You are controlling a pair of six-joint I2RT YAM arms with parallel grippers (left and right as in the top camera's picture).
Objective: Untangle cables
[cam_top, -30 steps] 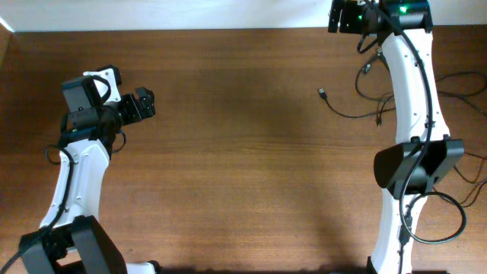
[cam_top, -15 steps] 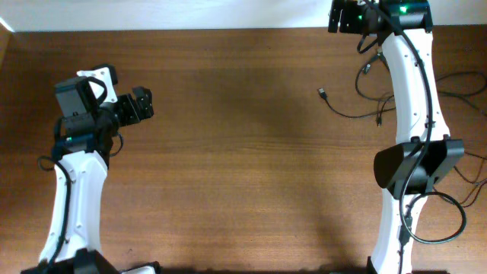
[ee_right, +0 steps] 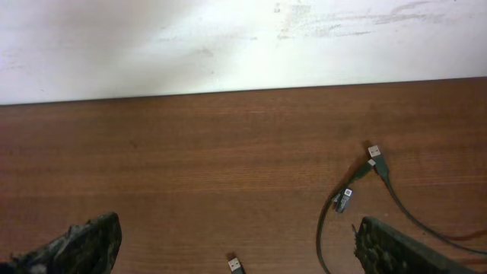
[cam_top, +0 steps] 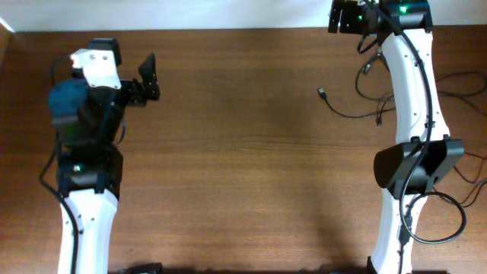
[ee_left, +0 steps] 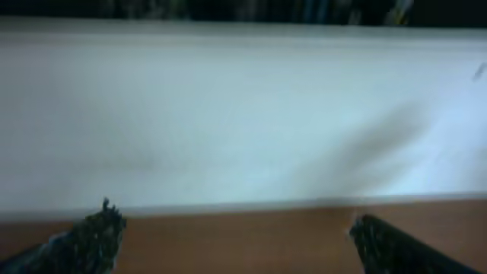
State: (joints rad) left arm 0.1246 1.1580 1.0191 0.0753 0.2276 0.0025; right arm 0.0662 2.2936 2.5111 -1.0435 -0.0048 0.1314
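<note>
The cables (cam_top: 346,113) are thin black cords lying loosely crossed on the brown table at the far right, partly hidden under my right arm. One small plug (cam_top: 322,93) lies apart to their left. In the right wrist view the cables (ee_right: 396,199) curve down to the right, with a silver plug (ee_right: 374,152), a second plug (ee_right: 345,199) and a lone plug (ee_right: 237,266). My right gripper (ee_right: 237,227) hangs open above them with nothing held, and sits at the far edge (cam_top: 342,17). My left gripper (cam_top: 150,76) is open and empty at the far left, and its blurred wrist view (ee_left: 234,224) shows no cables.
A white wall (ee_right: 228,38) borders the table's far edge. Thicker black arm wiring (cam_top: 445,217) loops near the right arm's base. The right arm's white links (cam_top: 411,91) cross over the cable pile. Bare wood (cam_top: 243,152) spans the middle.
My left arm has risen and swung toward the far edge, carrying its open gripper up and back. The right arm and the cables have not moved.
</note>
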